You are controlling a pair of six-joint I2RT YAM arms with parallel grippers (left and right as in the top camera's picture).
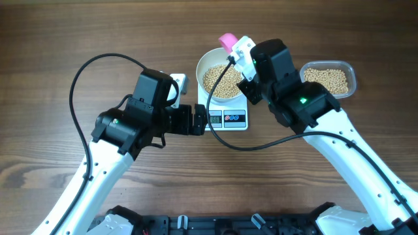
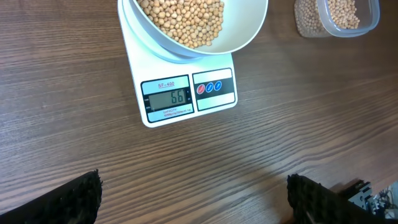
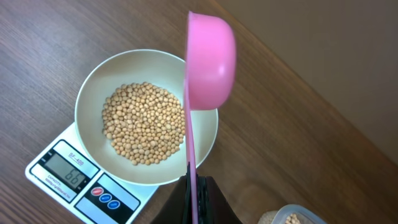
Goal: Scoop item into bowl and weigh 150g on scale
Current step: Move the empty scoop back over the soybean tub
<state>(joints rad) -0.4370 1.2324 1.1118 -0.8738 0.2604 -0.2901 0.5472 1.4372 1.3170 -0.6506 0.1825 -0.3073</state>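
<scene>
**Beans in the bowl, scoop held above its rim**

The white bowl (image 3: 87, 93) sat on the small white scale (image 2: 186, 109), near the middle of the wooden table (image 1: 52, 52). A heap of tan beans (image 3: 144, 123) covered the bottom of the bowl, well below the rim. The scale's display (image 2: 169, 97) faced the robot and read 66, with a panel of three round buttons (image 2: 213, 86) beside it.

The right claw (image 3: 196, 194) was pressed together on the thin handle of a pink scoop (image 3: 210, 59). The scoop was turned on its side, so the right wrist camera saw its rounded back and its handle edge-on. From that camera its cup hung over the bowl's rim. From overhead it showed just past the far edge of the bowl. Whether any beans were left in the scoop could not be told.

The left claw (image 2: 196, 198) was spread wide and pinched nothing. It hovered over bare table just in front of the scale, on the display side, with its dark fingers (image 2: 81, 196) at the bottom corners of the left wrist view.

A clear plastic container (image 1: 351, 70) holding more beans stood on the table to the robot's right of the scale, apart from it.
</scene>
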